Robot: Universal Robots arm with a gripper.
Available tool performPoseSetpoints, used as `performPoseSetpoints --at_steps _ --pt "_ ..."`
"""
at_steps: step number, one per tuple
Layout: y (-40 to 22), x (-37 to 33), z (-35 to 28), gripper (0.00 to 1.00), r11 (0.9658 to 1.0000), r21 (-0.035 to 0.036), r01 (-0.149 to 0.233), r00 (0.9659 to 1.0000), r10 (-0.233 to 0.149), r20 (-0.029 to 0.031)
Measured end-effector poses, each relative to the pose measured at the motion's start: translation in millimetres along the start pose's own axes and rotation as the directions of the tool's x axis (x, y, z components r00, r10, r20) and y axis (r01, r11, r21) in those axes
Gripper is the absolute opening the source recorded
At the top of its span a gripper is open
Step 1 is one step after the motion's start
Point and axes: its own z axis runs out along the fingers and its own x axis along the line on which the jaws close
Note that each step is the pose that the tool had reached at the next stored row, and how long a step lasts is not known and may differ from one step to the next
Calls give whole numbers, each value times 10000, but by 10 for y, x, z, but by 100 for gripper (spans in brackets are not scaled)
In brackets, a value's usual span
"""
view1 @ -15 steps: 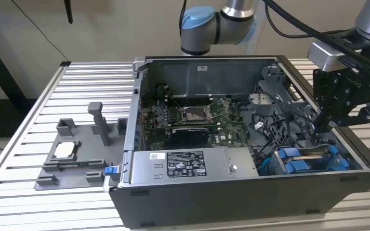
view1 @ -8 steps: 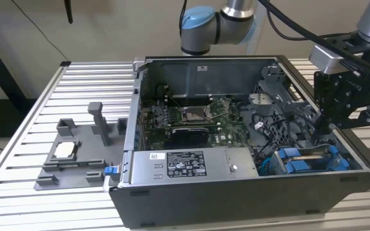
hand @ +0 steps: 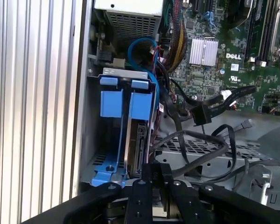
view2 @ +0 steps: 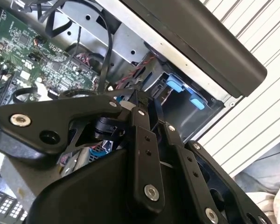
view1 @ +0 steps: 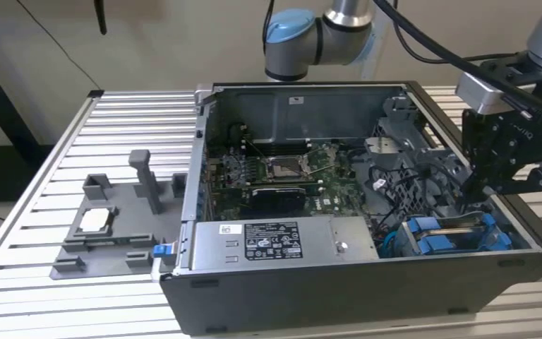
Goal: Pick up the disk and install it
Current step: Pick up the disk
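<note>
The disk (hand: 139,140) stands on edge in the drive bay (hand: 95,140) at the case's front corner, on the exterior view's right. Its silver-grey body runs down into the slot, and its blue carrier tabs (hand: 142,105) sit at the far end. In the exterior view the disk (view1: 461,227) shows between blue carrier pieces. My gripper (hand: 155,170) is at the disk's near end, fingers drawn close together on its edge. It hangs over the bay in the exterior view (view1: 480,200). In the second wrist view the black fingers (view2: 142,140) converge toward the bay.
A second blue carrier (hand: 111,102) fills the neighbouring slot. Loose black cables (hand: 200,112) lie beside the bay, over the green motherboard (view1: 285,173). The grey power supply box (view1: 281,240) lies along the case's near long side in the exterior view. A grey fixture (view1: 111,226) stands on the slatted table at the exterior view's left.
</note>
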Motion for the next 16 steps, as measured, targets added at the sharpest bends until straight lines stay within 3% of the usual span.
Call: performPoseSetpoints --at_steps 16 --pt "-6 91 111 19 9978 -28 -655 9979 655 -15"
